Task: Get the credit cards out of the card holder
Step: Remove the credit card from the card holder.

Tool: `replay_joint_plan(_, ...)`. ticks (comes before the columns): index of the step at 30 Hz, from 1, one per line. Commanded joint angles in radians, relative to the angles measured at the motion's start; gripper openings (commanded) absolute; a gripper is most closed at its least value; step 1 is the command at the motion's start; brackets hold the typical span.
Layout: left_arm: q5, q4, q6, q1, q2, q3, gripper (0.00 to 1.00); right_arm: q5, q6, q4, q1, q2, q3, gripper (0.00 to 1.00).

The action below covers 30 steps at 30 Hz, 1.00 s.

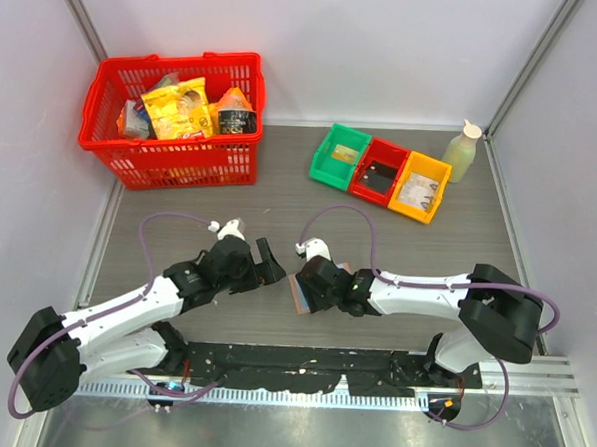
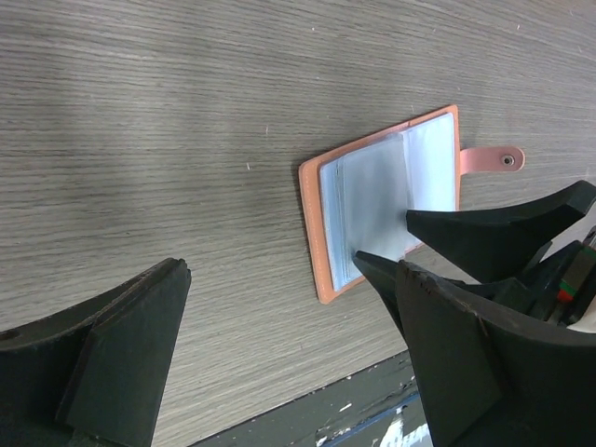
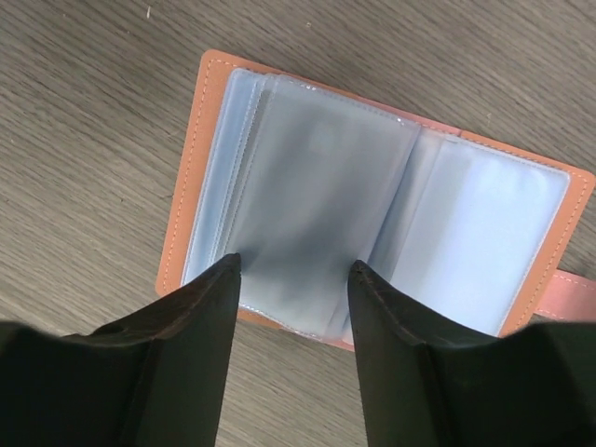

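Pinkish-orange card holder point(image 3: 317, 186) with pale blue-grey sleeves (light stitching along the edge) on grey wood-grain table point(image 2: 186, 140).

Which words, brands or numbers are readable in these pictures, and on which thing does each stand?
None is readable.
Yellow bag in the basket: print too small to read.
Card holder: no text shows.
Bottle: no label text visible.

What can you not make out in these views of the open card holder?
Credit cards: right wrist view, cloudy sleeves hide whether any sit inside.
Card holder: top view, mostly under the right gripper.
Snap tab: right wrist view, cut off by the frame edge.
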Motion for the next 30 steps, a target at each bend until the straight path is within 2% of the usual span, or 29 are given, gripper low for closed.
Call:
replay_joint_plan(1, 0.000, 0.051, 0.002, -0.009, 0.000, 0.026, 0.96, 0.050, 0.019, 0.008, 0.000, 0.005, 0.004, 0.51)
replay_joint_plan(11, 0.031, 0.088, 0.005, -0.026, 0.031, 0.050, 0.96, -0.091, 0.029, 0.119, -0.102, -0.067, -0.104, 0.23)
replay_joint_plan(16, 0.052, 0.128, 0.007, -0.046, 0.072, 0.076, 0.93, -0.241, 0.060, 0.226, -0.223, -0.111, -0.181, 0.11)
replay_joint_plan(19, 0.068, 0.174, -0.004, -0.052, 0.097, 0.082, 0.89, -0.424, 0.092, 0.311, -0.325, -0.136, -0.250, 0.10)
replay_joint_plan(23, 0.076, 0.231, -0.011, -0.054, 0.150, 0.098, 0.86, -0.575, 0.140, 0.432, -0.410, -0.130, -0.313, 0.10)
replay_joint_plan(26, 0.091, 0.260, -0.018, -0.055, 0.204, 0.114, 0.80, -0.650, 0.178, 0.524, -0.442, -0.098, -0.342, 0.10)
replay_joint_plan(30, 0.089, 0.337, -0.016, -0.058, 0.288, 0.139, 0.73, -0.690, 0.187, 0.564, -0.461, -0.073, -0.356, 0.09)
